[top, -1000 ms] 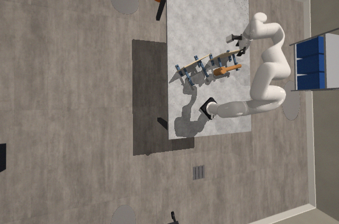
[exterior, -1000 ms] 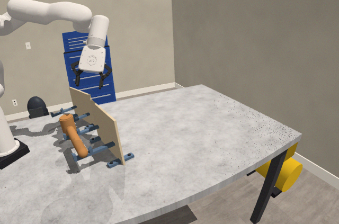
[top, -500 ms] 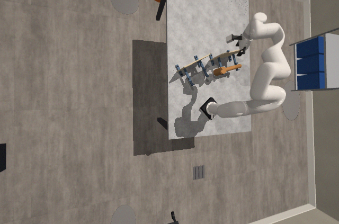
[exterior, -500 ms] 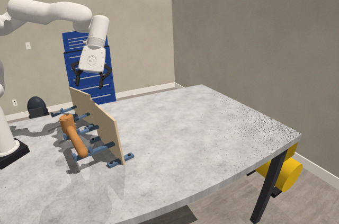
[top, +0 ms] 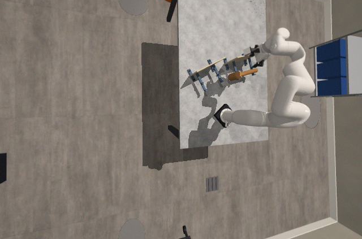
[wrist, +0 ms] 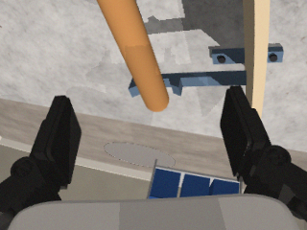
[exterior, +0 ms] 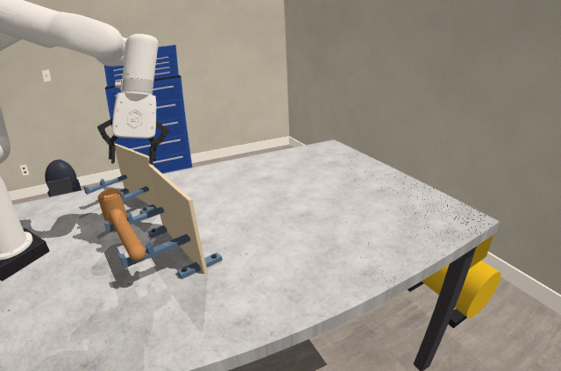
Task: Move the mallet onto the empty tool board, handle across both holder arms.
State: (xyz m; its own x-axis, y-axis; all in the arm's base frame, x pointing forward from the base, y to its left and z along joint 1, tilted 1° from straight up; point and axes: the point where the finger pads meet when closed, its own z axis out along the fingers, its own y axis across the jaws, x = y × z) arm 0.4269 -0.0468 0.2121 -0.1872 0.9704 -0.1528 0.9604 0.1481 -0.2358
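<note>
The orange mallet (top: 242,74) lies across the blue arms of the right tool board (top: 235,60), with its head toward the other board. In the exterior view the head (exterior: 110,203) is the far end and the handle (exterior: 129,235) runs toward the camera. The empty tool board (top: 205,68) stands to the left, and its bare arms (exterior: 104,184) lie beyond the head. My gripper (top: 258,56) (exterior: 131,149) is open and empty, well above the handle's free end. In the wrist view the handle (wrist: 130,38) ends between my fingers, with the board's edge (wrist: 259,33) at the right.
My arm's base (top: 222,116) stands on the table beside the boards. A blue drawer cabinet (top: 331,66) stands on the floor past the table edge near the handle's end. A yellow drum (exterior: 471,285) sits under the table's far side.
</note>
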